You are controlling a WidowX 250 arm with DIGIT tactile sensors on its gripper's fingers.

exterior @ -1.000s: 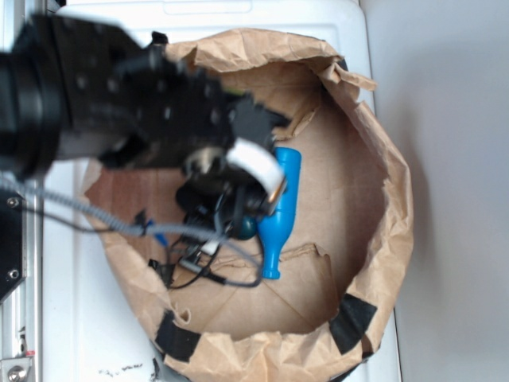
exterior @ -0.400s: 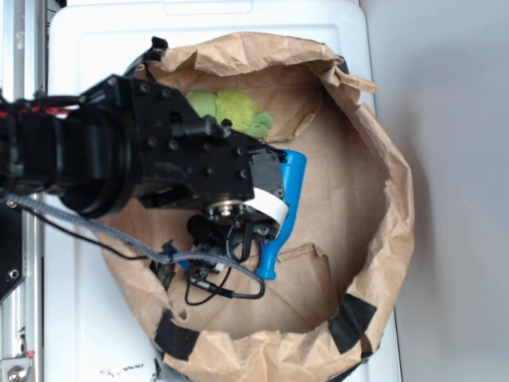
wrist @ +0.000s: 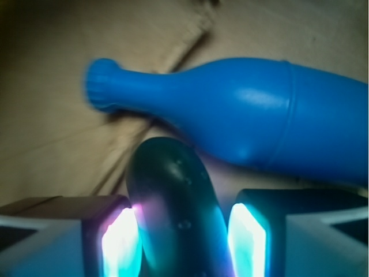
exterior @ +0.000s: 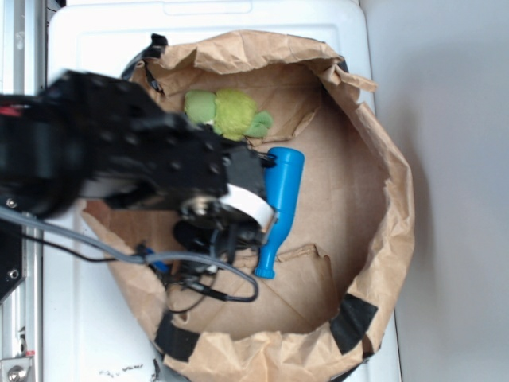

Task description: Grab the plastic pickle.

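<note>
- As the wrist view shows, end effector (wrist: 183, 242) pads bracket the plastic pickle (wrist: 173, 202), apparently gripping it; blue bottle (wrist: 242, 127) lies at 12 o'clock.
- Grasp step; next calls for a straight lift.

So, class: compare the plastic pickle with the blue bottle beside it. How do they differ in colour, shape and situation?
The plastic pickle is dark green; the blue bottle is bright blue. The pickle is a plain rounded oblong, while the bottle narrows to a ribbed neck. The pickle sits between the fingers of the gripper; the bottle lies free on the brown paper. Both are smooth, glossy plastic.
</note>
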